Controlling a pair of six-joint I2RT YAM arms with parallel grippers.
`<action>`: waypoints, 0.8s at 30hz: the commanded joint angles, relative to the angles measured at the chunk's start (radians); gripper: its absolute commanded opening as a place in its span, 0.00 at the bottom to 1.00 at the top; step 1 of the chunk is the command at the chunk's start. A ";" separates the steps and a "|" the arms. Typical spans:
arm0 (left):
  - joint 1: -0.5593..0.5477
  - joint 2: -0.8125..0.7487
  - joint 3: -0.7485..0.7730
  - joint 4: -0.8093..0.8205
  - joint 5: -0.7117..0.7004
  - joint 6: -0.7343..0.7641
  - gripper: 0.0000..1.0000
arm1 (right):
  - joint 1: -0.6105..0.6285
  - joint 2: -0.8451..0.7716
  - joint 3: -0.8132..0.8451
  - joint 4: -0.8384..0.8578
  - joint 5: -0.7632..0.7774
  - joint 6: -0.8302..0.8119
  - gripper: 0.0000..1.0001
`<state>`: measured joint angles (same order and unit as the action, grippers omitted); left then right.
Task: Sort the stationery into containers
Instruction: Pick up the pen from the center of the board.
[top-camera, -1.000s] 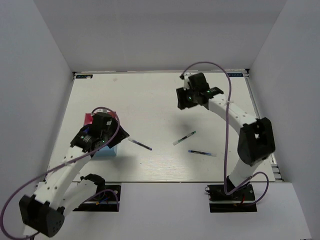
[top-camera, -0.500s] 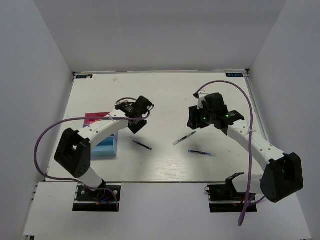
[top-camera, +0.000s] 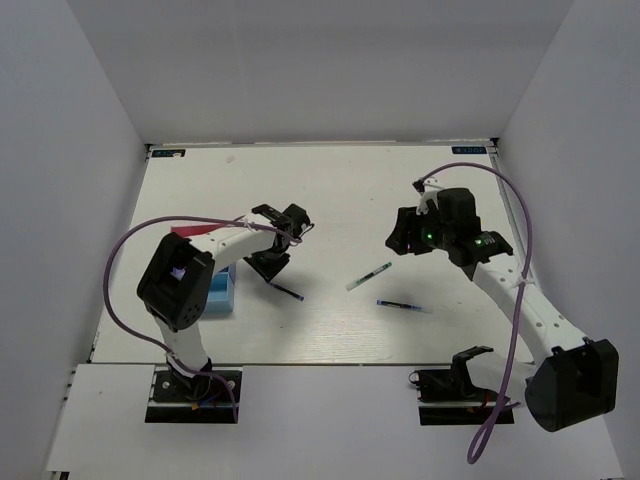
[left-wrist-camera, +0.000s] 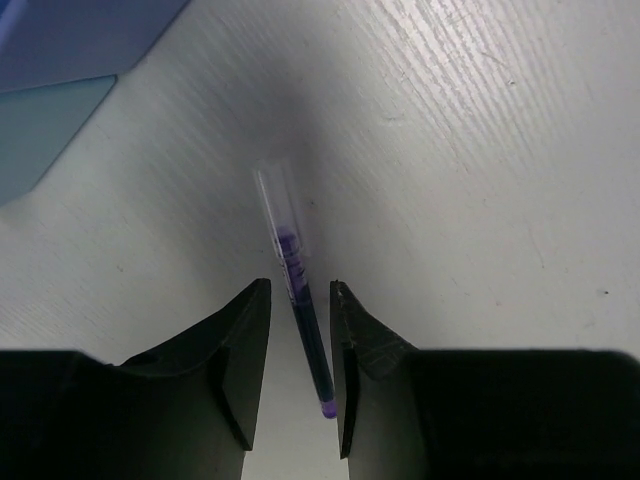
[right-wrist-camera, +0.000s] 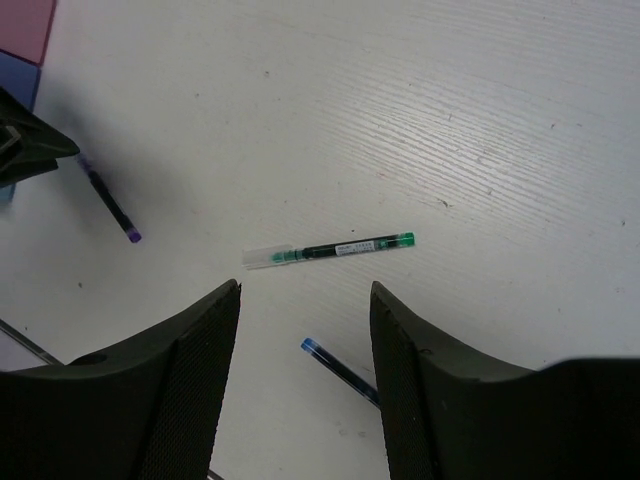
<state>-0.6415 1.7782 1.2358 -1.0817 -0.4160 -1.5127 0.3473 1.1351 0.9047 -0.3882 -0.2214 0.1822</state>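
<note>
My left gripper's (left-wrist-camera: 300, 335) jaws stand narrow astride the purple pen (left-wrist-camera: 296, 290), not yet pinching. It lies left of the table's (top-camera: 330, 190) middle, near the blue box (top-camera: 221, 297). It looks thin, light and slick, so I'd pinch mid-barrel. The right gripper (right-wrist-camera: 305, 330) hangs wide-jawed above the green pen (right-wrist-camera: 335, 249).

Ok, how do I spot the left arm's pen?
On the white table, look just right of the blue box. The pen lies between the open fingers of the left gripper. It is purple; the green pen and blue pen lie further right.
</note>
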 joint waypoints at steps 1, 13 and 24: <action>-0.017 0.007 0.033 -0.031 -0.029 -0.064 0.41 | -0.024 -0.029 -0.010 0.029 -0.050 0.023 0.58; -0.035 0.047 -0.050 0.062 0.002 -0.099 0.41 | -0.085 -0.046 -0.015 0.023 -0.128 0.042 0.58; -0.047 0.058 -0.125 0.131 0.014 -0.135 0.22 | -0.136 -0.049 -0.020 0.021 -0.180 0.072 0.58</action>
<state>-0.6796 1.8194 1.1519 -0.9810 -0.4088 -1.6192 0.2249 1.1156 0.8860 -0.3893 -0.3660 0.2325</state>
